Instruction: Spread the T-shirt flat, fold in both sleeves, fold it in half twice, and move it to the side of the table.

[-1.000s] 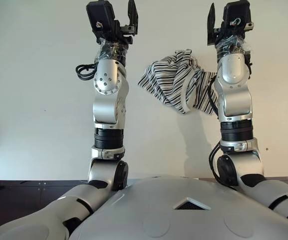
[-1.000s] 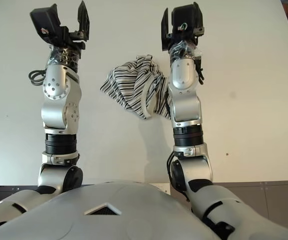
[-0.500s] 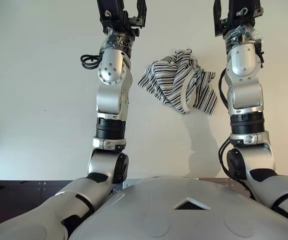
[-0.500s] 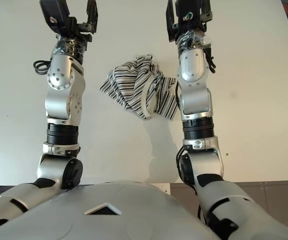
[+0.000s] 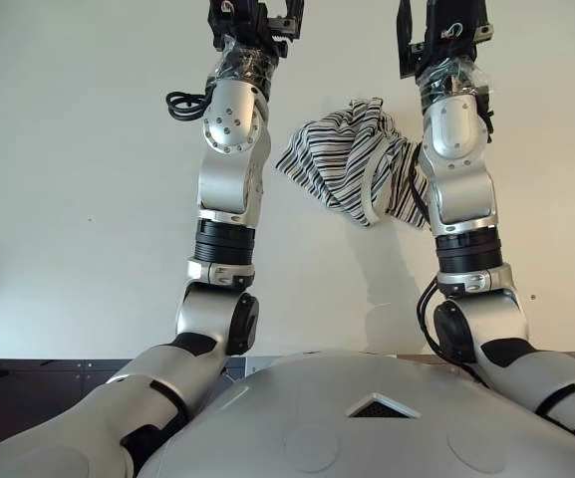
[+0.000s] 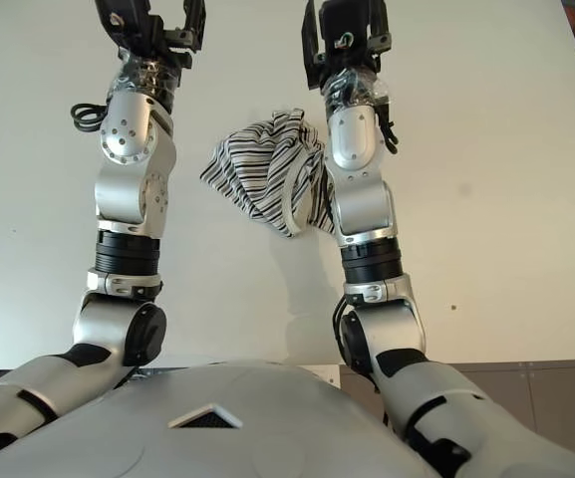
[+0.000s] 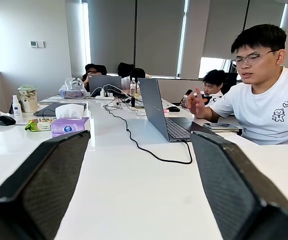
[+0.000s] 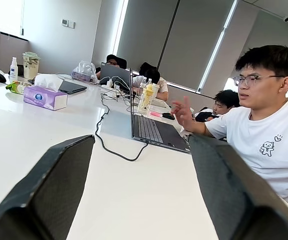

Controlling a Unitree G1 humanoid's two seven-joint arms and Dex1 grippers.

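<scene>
The striped T-shirt (image 5: 342, 164) lies crumpled on the white counter (image 5: 68, 149) between the two arms, one edge hidden behind the right forearm. The left gripper (image 7: 141, 137) has its fingers spread wide and holds nothing. The right gripper (image 8: 144, 140) is just as wide and empty.

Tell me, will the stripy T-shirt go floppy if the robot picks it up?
Probably floppy: the striped T-shirt lies bunched in soft folds, so it would likely droop from wherever it's pinched. It looks thin, so probably light. Pushed across the table, it would likely crumple rather than roll.
</scene>
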